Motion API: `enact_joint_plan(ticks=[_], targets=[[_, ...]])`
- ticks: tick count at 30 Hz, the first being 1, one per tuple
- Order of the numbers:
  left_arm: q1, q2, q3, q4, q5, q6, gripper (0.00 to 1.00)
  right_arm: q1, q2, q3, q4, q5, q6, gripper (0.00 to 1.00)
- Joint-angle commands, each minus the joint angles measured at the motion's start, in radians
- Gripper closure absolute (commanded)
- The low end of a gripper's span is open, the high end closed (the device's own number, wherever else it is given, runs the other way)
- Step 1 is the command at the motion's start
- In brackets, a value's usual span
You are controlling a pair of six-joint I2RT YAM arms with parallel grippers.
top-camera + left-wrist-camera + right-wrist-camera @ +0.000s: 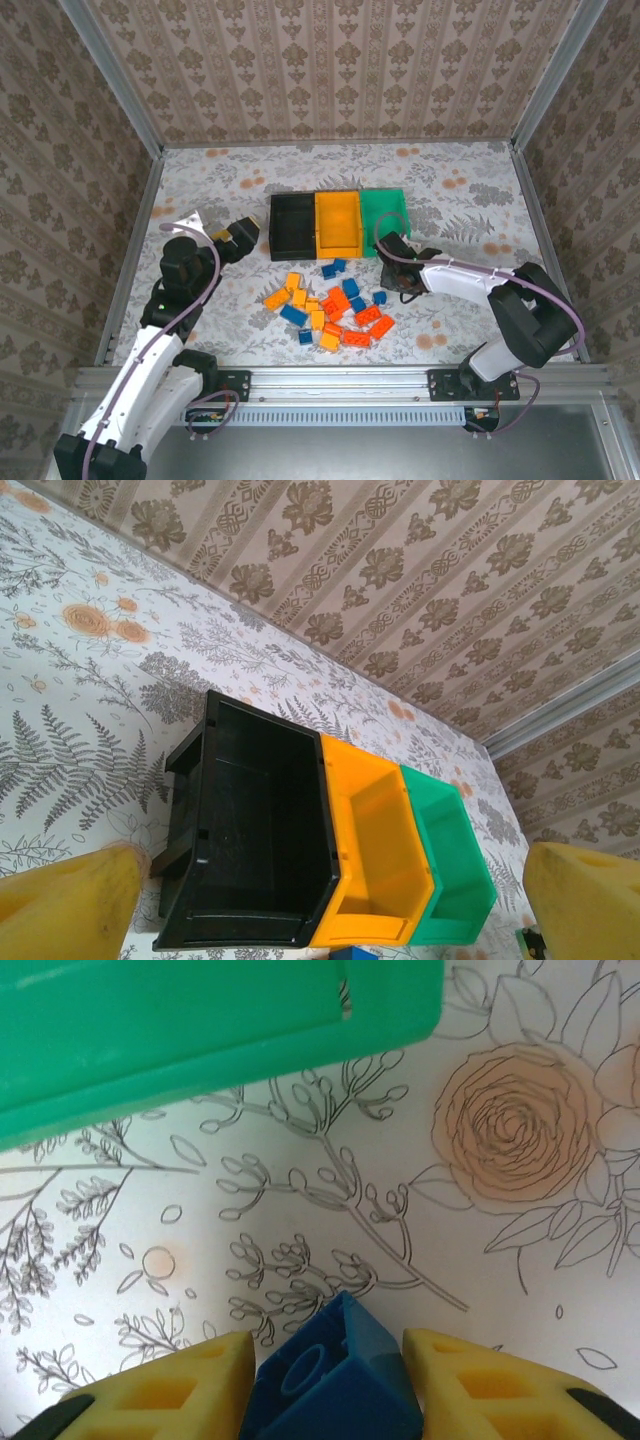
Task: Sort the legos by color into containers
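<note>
1. The right gripper (326,1385) is closed on a small blue studded plastic brick (335,1365). Its two yellow foam pads (170,1390) press the brick's left and right sides. The bottom of the right wrist view cuts off the lower part of the brick and of the pads.
2. From above, the right gripper (404,277) sits low over the fern-and-rose patterned tabletop (200,190), just in front of the green open-topped plastic bin (385,212). The dark gripper body hides the held brick there.
3. In the right wrist view only a corner of the green bin (200,1030) shows, at the top left, apart from the held brick.
4. The left gripper (240,240) is spread wide with nothing between its fingers (70,905). It is just left of the black open-topped plastic bin (291,225).
5. Black, orange-yellow open-topped plastic bin (337,222) and green stand joined in a row. In the left wrist view the black bin (250,830) and the orange-yellow one (375,850) look bare inside. The near wall of the green one (450,865) hides part of its floor.
6. The loose pile of yellow-orange, red-orange and blue studded bricks (330,305) lies on the tabletop in front of the bins. Several overlap, so an exact count is unclear.
7. A blue sliver (355,953) at the bottom edge of the left wrist view is too cropped to name.
</note>
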Motion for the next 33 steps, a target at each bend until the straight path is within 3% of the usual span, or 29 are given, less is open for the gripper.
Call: enact_joint_plan(ticks=[1, 7, 12, 18, 28, 33], targets=[[-0.003, 0.005, 0.001, 0.029, 0.019, -0.009, 0.0, -0.011, 0.014, -0.014, -0.003, -0.021, -0.012, 0.6], [-0.003, 0.017, -0.003, 0.036, 0.022, -0.009, 0.0, -0.023, -0.001, -0.018, -0.006, -0.016, -0.037, 0.66], [-0.003, 0.027, 0.005, 0.034, 0.028, -0.005, 0.0, -0.023, -0.102, -0.015, -0.035, -0.026, -0.102, 0.68], [-0.003, 0.043, 0.015, 0.007, 0.025, 0.006, 0.0, -0.025, -0.211, 0.109, -0.094, -0.06, -0.191, 0.68], [-0.005, 0.105, 0.058, -0.204, 0.007, 0.042, 0.0, -0.114, 0.127, 0.413, -0.047, -0.016, -0.204, 0.66], [-0.006, 0.123, 0.057, -0.274, 0.0, 0.049, 0.02, -0.14, 0.285, 0.567, -0.092, 0.013, -0.212, 0.59]])
